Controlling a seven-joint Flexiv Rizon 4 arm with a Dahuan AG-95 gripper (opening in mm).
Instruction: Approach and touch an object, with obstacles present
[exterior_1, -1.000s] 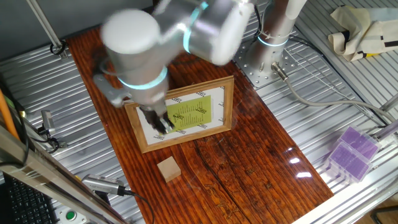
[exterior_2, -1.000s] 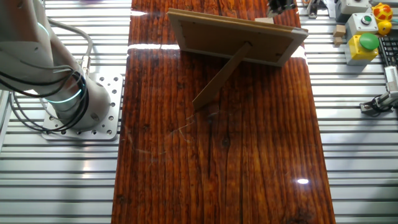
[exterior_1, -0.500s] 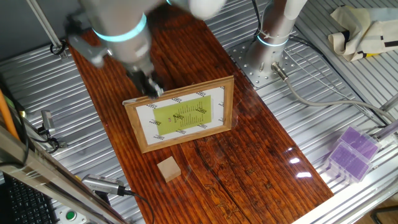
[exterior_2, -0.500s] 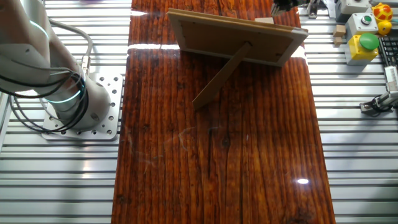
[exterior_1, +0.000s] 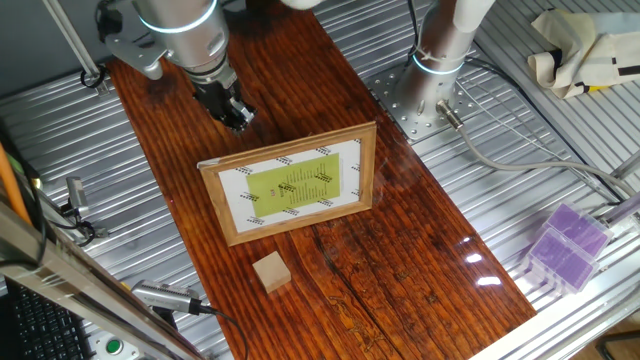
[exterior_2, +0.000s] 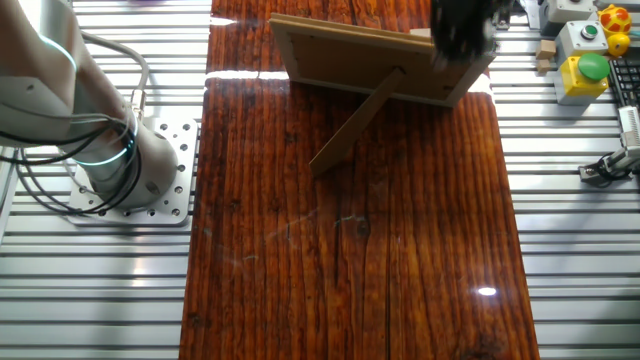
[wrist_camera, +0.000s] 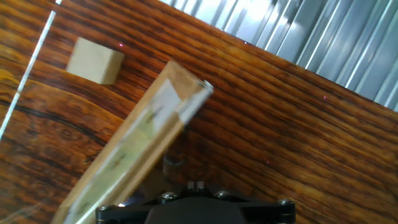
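Note:
The small tan wooden cube (exterior_1: 271, 271) lies on the wood board in front of the picture frame (exterior_1: 290, 183), which stands propped with its yellow-green sheet facing the cube. My gripper (exterior_1: 232, 112) hangs behind the frame's far left corner, well away from the cube; its dark fingers sit together and hold nothing. In the other fixed view the gripper (exterior_2: 460, 25) is a dark blur above the frame's back (exterior_2: 380, 60), and the cube is mostly hidden. The hand view shows the cube (wrist_camera: 94, 60) at upper left beyond the frame's edge (wrist_camera: 137, 143).
A purple ridged box (exterior_1: 565, 245) sits on the metal slats at the right. The arm's base (exterior_1: 440, 60) stands at the board's back right. A control box with a green button (exterior_2: 585, 70) lies beside the board. The frame's prop leg (exterior_2: 350, 125) sticks out behind it.
My gripper has moved from over the frame's left front back past its far left corner, and has risen a little. The frame and cube have not moved.

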